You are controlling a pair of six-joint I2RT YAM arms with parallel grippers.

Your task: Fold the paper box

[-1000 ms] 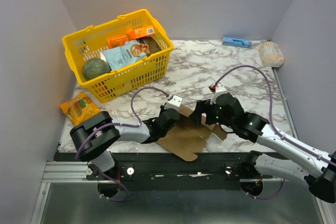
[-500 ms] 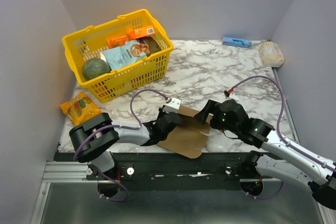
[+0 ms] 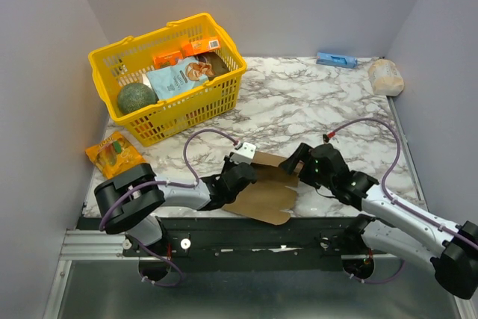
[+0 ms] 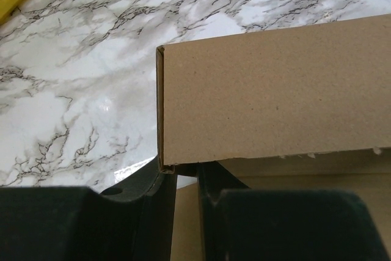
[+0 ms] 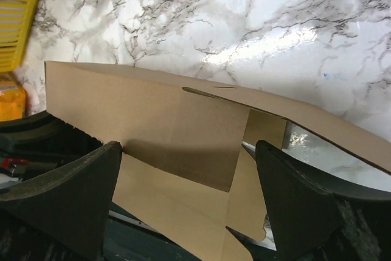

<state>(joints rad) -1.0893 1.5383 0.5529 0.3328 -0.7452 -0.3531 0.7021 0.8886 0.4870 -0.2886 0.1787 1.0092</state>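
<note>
The paper box point(image 3: 263, 192) is a plain brown cardboard sheet, partly folded, lying at the table's near edge between the two arms. My left gripper point(image 3: 237, 172) is shut on its left side. In the left wrist view a raised wall of the paper box point(image 4: 275, 96) stands up, its folded corner pinched between my black fingers point(image 4: 146, 212). My right gripper point(image 3: 299, 160) hovers over the box's right end, open. In the right wrist view its wide-spread fingers point(image 5: 61, 194) straddle an upright panel and a flat flap of the paper box point(image 5: 177, 132) without touching them.
A yellow basket point(image 3: 224, 91) holding packets and a green round thing stands at the back left. An orange packet point(image 3: 113, 153) lies at the left edge. A small blue box point(image 3: 335, 59) and a beige bundle point(image 3: 385, 76) sit at the back right. The cardboard overhangs the table's front edge.
My right arm has dropped lower and swung slightly right, its gripper staying open. The box's right flap has folded in and the sheet looks more compact. The left grip is unchanged.
</note>
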